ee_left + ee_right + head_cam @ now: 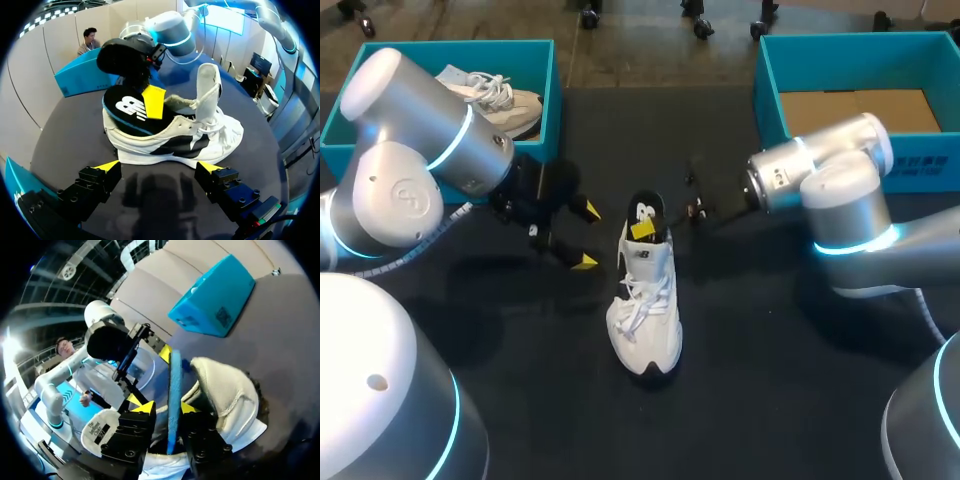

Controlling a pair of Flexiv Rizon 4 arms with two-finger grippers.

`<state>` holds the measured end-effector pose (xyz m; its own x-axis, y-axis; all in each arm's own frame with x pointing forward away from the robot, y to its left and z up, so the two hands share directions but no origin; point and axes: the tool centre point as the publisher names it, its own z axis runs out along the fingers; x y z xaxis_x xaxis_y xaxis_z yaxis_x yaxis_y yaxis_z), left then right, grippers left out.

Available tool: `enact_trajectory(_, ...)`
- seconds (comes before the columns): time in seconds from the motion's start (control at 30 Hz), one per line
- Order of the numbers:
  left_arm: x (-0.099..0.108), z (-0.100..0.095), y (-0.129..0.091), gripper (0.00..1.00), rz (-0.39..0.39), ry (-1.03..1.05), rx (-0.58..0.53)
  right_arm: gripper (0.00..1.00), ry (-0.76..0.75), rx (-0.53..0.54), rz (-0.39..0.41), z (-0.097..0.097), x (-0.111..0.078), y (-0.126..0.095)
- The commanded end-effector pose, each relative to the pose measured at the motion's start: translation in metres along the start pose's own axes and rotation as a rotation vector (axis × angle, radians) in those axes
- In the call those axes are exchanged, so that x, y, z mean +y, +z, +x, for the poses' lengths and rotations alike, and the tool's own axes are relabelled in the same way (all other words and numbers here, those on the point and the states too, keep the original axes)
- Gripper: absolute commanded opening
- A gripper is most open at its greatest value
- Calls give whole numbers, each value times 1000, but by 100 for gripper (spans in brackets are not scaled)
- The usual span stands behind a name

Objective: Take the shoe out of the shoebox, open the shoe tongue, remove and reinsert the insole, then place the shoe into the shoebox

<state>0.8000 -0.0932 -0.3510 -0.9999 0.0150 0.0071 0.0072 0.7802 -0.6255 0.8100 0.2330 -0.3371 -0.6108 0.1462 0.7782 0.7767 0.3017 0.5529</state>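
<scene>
**A:** Two end effectors, so where do you have them?

**B:** Your right end effector (pixel 167 407) is clamped on the insole (pixel 174 385), one finger on each face. Your left end effector (pixel 159 167) hangs spread wide just beside the shoe (pixel 200 135), touching nothing.

**A:** And the shoe itself?

**B:** It stands on its sole mid-worktop (pixel 750 400), between your two boxes. You can see the insole tilted up out of the heel opening, its lower part in the shoe. The tongue (pixel 207 82) is pulled upright.

**A:** The boxes?

**B:** On your side, the left box (pixel 535 60) holds a second shoe (pixel 490 95). The right box (pixel 770 90) shows its cardboard floor.
</scene>
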Motion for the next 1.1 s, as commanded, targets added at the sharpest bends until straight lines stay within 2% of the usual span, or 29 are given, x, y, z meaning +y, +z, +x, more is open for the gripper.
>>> enact_trajectory(0.03, 0, 0, 1, 100, -3, 1, 0, 28, -9, -34, 7, 7, 5, -8)
enact_trajectory(0.13, 0, 0, 1, 100, -3, 1, 0, 26, -15, -33, 20, 2, 10, -9)
enact_trajectory(0.3, 0, 0, 1, 100, -3, 1, 0, 18, -16, -22, 33, -6, 15, -9)
enact_trajectory(0.37, 0, 0, 1, 100, -3, 1, 0, 4, -3, -1, 35, -9, 14, -8)
enact_trajectory(0.4, 0, 0, 1, 100, -3, 1, 0, 0, -2, 14, 33, -10, 13, -7)
enact_trajectory(1.1, 0, 0, 1, 100, -3, 1, 0, 0, 99, 45, 18, 3, -21, 12)
